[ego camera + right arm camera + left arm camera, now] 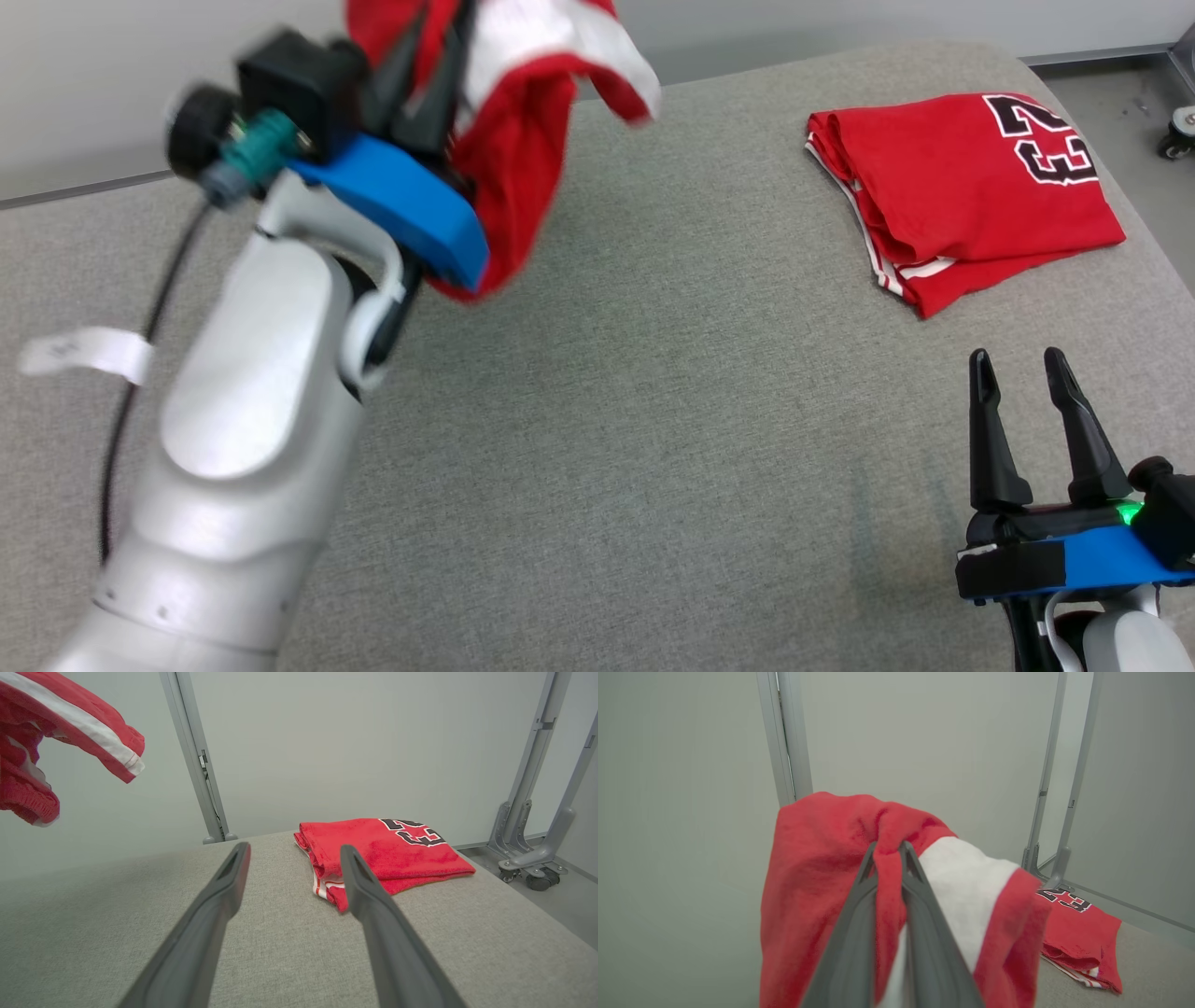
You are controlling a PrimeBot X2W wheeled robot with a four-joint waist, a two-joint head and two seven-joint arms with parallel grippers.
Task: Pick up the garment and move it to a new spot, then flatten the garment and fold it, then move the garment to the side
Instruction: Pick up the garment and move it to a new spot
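A red garment with a white stripe (523, 112) hangs in the air at the upper left, bunched and draping down. My left gripper (431, 56) is shut on it, and in the left wrist view the fingertips (888, 851) pinch a red fold of the garment (817, 872). The same garment (70, 723) dangles at the upper left of the right wrist view. My right gripper (1018, 359) stands open low at the right, above the grey surface, with nothing between its fingers (233, 868).
A folded red jersey with a black number (971, 187) lies at the far right of the grey padded table (653, 420); it also lies ahead of my right gripper (387, 854). A white tag (89, 353) sits at the left. Wheeled metal frame legs (528, 858) stand beyond the table.
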